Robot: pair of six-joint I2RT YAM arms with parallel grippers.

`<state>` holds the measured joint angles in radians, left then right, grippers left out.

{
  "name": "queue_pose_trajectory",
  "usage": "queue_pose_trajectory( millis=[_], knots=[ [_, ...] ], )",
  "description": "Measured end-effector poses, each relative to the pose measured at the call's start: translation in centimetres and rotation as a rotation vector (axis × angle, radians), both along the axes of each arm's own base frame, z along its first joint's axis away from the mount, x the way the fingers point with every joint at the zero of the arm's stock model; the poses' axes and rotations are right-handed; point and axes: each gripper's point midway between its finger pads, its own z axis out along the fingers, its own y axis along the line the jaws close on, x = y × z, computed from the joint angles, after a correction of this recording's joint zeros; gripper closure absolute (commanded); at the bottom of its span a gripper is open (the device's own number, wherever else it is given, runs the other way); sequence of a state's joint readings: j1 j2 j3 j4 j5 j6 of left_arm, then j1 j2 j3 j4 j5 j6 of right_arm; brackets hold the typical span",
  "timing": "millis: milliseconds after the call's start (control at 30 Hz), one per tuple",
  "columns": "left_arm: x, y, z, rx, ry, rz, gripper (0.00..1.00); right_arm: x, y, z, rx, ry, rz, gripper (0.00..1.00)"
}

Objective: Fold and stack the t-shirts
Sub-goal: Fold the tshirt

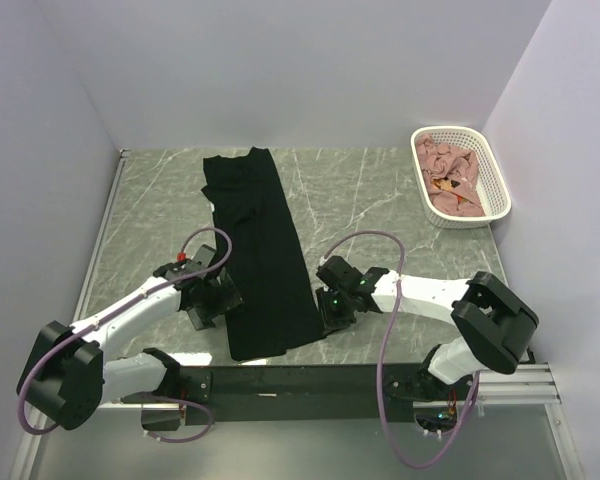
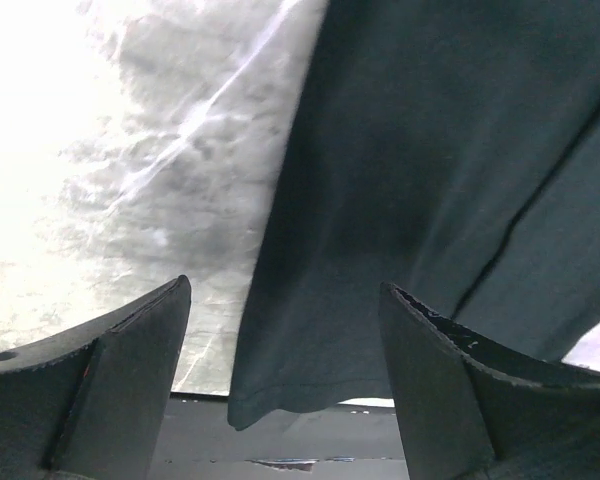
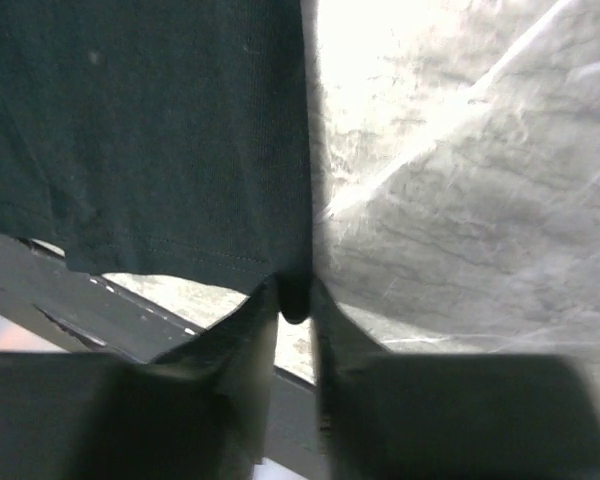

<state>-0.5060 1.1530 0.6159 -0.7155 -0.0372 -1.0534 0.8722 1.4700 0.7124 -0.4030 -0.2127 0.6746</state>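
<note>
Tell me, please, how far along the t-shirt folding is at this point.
Done: the black t-shirt lies folded lengthwise into a narrow strip on the table. In hand: the right fingers pinch its near hem corner, while the left fingers stand open, straddling its left edge. Left: the crosswise folds, and the pink t-shirts lie crumpled in the basket; no stack exists.

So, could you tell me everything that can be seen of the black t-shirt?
The black t-shirt is plain, soft, matte cloth, folded lengthwise into a long narrow strip. It lies flat on the grey marbled table, running from the far middle to the near edge. The right gripper pinches its near right hem corner between closed jaws; the left gripper, jaws open, stands over its near left edge without gripping.
</note>
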Motion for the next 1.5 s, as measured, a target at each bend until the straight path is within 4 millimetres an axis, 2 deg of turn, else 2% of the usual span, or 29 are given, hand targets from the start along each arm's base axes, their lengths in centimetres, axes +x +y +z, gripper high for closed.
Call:
queue_pose_trajectory(
  millis=[33,67,267,367,467,633,767,833,967,1100,1233,1500],
  knots=[
    [-0.2,0.1,-0.1,0.0,0.005,0.006,0.2,-0.2,0.0,-0.1,0.001,0.006,0.003,0.87],
    [-0.4,0.2,-0.2,0.001,0.008,0.009,0.2,-0.3,-0.1,-0.2,0.004,0.012,0.007,0.99],
    [-0.4,0.0,0.3,-0.014,0.001,0.016,0.22,-1.3,-0.6,-0.2,0.021,0.027,0.013,1.0],
    [0.5,0.2,1.1,-0.022,-0.01,0.039,0.25,-2.2,-1.5,-0.2,0.021,0.037,0.01,1.0],
    [3.8,1.4,2.4,-0.048,-0.056,0.127,0.26,-2.9,-2.2,-0.3,0.019,0.049,0.008,1.0],
    [11.1,5.1,3.8,-0.067,-0.151,0.269,0.29,-3.7,-2.9,-0.3,0.022,0.057,0.006,1.0],
    [17.1,6.1,4.5,-0.088,-0.231,0.268,0.32,-3.8,-3.0,-0.3,0.023,0.059,0.007,0.93],
    [20.3,6.5,4.5,-0.101,-0.266,0.259,0.32,-3.8,-3.0,-0.2,0.023,0.059,0.007,0.92],
    [26.3,7.4,3.3,-0.104,-0.311,0.225,0.34,-3.8,-2.9,-0.2,0.026,0.057,0.012,0.83],
    [29.8,7.9,1.7,-0.106,-0.326,0.186,0.34,-3.8,-3.0,-0.2,0.026,0.053,0.022,0.75],
    [31.8,8.5,0.3,-0.115,-0.337,0.154,0.35,-3.8,-3.0,-0.2,0.028,0.048,0.032,0.74],
    [34.6,9.6,0.4,-0.16,-0.433,0.08,0.38,-3.9,-3.2,0.1,0.038,0.029,0.047,0.74]
  ],
)
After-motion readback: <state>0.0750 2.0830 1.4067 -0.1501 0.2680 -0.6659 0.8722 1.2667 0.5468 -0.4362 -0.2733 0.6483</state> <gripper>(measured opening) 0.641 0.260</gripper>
